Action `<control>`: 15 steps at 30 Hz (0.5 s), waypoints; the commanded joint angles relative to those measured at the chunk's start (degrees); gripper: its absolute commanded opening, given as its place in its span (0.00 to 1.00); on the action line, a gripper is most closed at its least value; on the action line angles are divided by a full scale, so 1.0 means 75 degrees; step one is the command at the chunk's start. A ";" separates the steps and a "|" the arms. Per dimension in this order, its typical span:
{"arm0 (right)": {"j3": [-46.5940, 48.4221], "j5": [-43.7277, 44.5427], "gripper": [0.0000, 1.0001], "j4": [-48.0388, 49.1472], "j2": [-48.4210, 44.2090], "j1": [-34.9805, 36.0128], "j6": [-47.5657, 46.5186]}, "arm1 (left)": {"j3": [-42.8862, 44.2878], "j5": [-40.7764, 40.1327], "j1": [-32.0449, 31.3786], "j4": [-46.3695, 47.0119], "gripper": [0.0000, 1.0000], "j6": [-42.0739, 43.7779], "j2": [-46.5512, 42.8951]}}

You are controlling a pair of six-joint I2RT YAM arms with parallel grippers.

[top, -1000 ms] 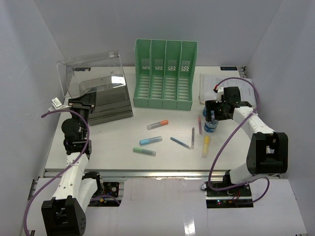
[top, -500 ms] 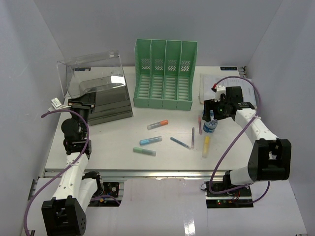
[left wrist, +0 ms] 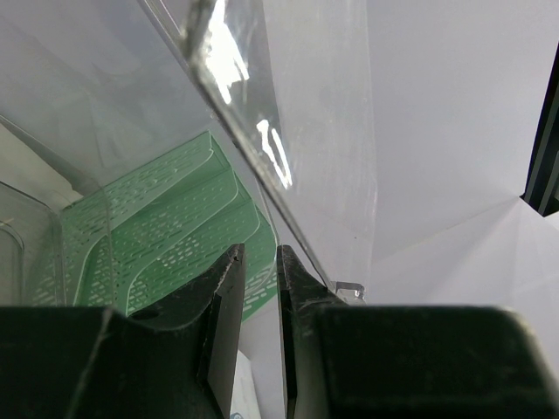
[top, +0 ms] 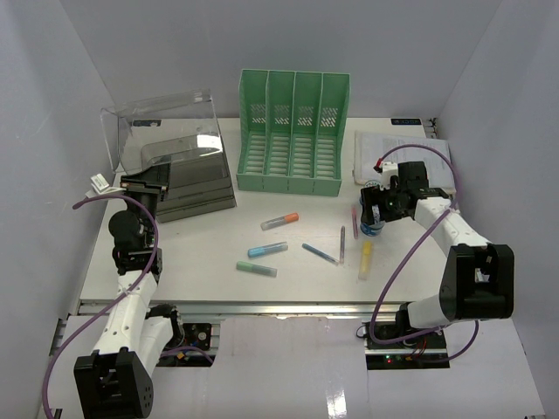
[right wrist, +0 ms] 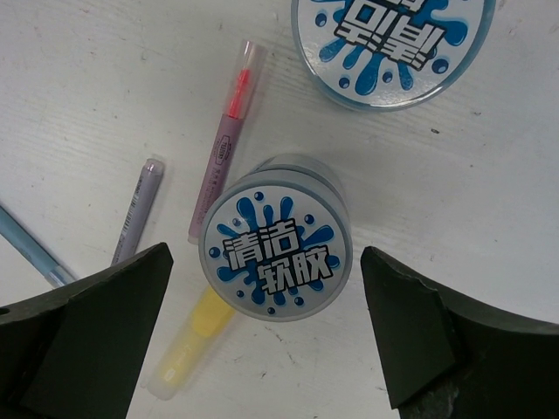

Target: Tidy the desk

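Top edge cuts the second tub [right wrist: 393, 44] at one o'clock; the nearer tub [right wrist: 275, 249] hides part of the yellow marker [right wrist: 188, 349].

Bright, even light on the desk [top: 201, 253] — glare streaks the clear box [left wrist: 288, 131]; its edges perhaps slightly blurred.

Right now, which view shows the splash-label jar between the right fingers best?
Right wrist: the jar sits mid-frame, label legible, fingers flanking it. Top external gives only a small blue spot under the arm. Left wrist misses it.
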 commanded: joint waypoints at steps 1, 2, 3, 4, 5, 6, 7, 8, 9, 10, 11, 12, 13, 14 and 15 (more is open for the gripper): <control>-0.0117 -0.0097 0.99 0.0359 0.0267 0.0007 -0.0100 | 0.0166 0.0073 0.0064 0.0174 0.32 -0.0054 -0.0080; -0.0140 -0.0083 0.97 0.0396 0.0314 0.0007 -0.0085 | 0.0181 0.0078 0.0067 0.0169 0.32 -0.0054 -0.0074; -0.0161 -0.0059 0.93 0.0436 0.0347 0.0007 -0.0070 | 0.0193 0.0084 0.0073 0.0163 0.31 -0.0054 -0.0071; -0.0178 -0.0029 0.92 0.0483 0.0358 0.0007 -0.0062 | 0.0196 0.0084 0.0073 0.0163 0.32 -0.0054 -0.0077; -0.0207 0.0026 0.88 0.0563 0.0369 0.0008 -0.0061 | 0.0204 0.0084 0.0073 0.0162 0.32 -0.0054 -0.0069; -0.0229 0.0095 0.85 0.0622 0.0379 0.0013 -0.0056 | 0.0198 0.0084 0.0079 0.0157 0.32 -0.0054 -0.0074; -0.0250 0.0165 0.82 0.0681 0.0390 0.0019 -0.0050 | 0.0193 0.0084 0.0084 0.0151 0.32 -0.0054 -0.0079; -0.0261 0.0205 0.77 0.0702 0.0395 0.0019 -0.0055 | 0.0188 0.0089 0.0084 0.0151 0.32 -0.0054 -0.0075; -0.0270 0.0244 0.73 0.0722 0.0400 0.0019 -0.0059 | 0.0183 0.0094 0.0084 0.0151 0.32 -0.0054 -0.0070; -0.0270 0.0278 0.65 0.0736 0.0413 0.0019 -0.0072 | 0.0187 0.0096 0.0084 0.0151 0.32 -0.0059 -0.0068; -0.0264 0.0313 0.57 0.0747 0.0417 0.0019 -0.0091 | 0.0193 0.0096 0.0084 0.0151 0.31 -0.0068 -0.0068; -0.0263 0.0355 0.50 0.0759 0.0393 0.0019 -0.0109 | 0.0193 0.0096 0.0084 0.0151 0.31 -0.0074 -0.0068; -0.0263 0.0388 0.44 0.0772 0.0351 0.0019 -0.0143 | 0.0193 0.0099 0.0084 0.0151 0.31 -0.0080 -0.0068; -0.0263 0.0409 0.38 0.0786 0.0281 0.0019 -0.0198 | 0.0193 0.0106 0.0084 0.0151 0.31 -0.0087 -0.0068; -0.0263 0.0415 0.29 0.0790 0.0202 0.0019 -0.0316 | 0.0201 0.0099 0.0084 0.0142 0.31 -0.0098 -0.0068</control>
